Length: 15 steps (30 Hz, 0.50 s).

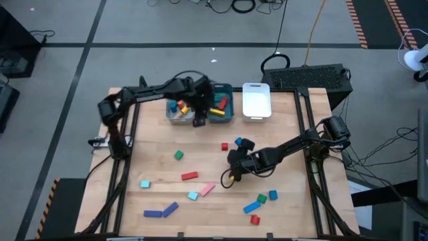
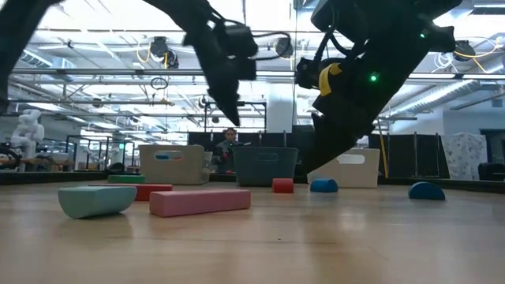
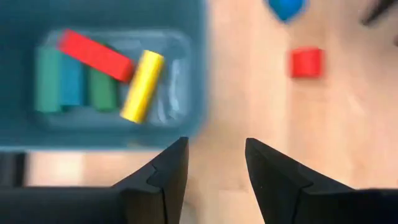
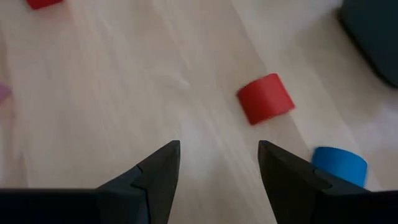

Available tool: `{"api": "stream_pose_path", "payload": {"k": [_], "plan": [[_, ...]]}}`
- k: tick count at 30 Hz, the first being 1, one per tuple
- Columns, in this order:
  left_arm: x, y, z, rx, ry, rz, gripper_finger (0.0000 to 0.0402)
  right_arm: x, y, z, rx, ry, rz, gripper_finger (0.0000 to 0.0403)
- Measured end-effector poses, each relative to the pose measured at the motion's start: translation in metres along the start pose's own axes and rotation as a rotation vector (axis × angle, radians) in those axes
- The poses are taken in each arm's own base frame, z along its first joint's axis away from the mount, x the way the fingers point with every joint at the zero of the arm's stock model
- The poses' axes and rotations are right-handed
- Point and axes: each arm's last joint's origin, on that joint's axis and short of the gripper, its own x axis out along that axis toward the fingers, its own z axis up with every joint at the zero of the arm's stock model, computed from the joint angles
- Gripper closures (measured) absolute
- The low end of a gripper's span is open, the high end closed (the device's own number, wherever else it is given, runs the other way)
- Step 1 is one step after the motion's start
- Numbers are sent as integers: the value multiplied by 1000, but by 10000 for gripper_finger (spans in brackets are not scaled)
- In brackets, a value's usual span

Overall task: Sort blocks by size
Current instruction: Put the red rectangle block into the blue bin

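**Two arms over the table, blocks part sorted**

Two dark grippers are in view, both with fingers apart and nothing between them. The left gripper (image 1: 198,120) hangs near the far edge of the light wooden table (image 1: 154,161), over the seam between the grey rectangular tray (image 1: 175,118) and the teal rectangular tray (image 1: 231,117). Its wrist view shows the teal tray holding a red bar (image 3: 94,55), a yellow cylinder (image 3: 142,86) and green and teal pieces side by side. The grey tray holds a few small blocks, orange and blue among them. The white rectangular tray (image 1: 256,100) sits just beside the teal one, toward the far right corner.

The right gripper (image 1: 233,175) is above the table's middle, right of centre, with a small red wooden block (image 4: 265,98) and a blue block (image 4: 338,165) on the table nearby.

Loose blocks lie across the near half: a green cube (image 1: 178,155), a red bar (image 1: 190,176), a pink bar (image 1: 206,189), two cyan pieces, two blue bars toward the near edge, and a blue, green and red cluster (image 1: 259,203) nearer the right edge.
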Motion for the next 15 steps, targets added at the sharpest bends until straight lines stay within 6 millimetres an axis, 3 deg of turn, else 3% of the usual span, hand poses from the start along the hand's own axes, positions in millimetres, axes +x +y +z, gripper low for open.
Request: {"api": "stream_pose_path", "payload": {"k": [7,15], "plan": [[-14,-63,-37,-5,-85,-31,240,-2,7,1,-69,-9,82,202],[-14,-136,-74,-90,-122,6,240,-3,12,22,-58,-182,195,202]]}}
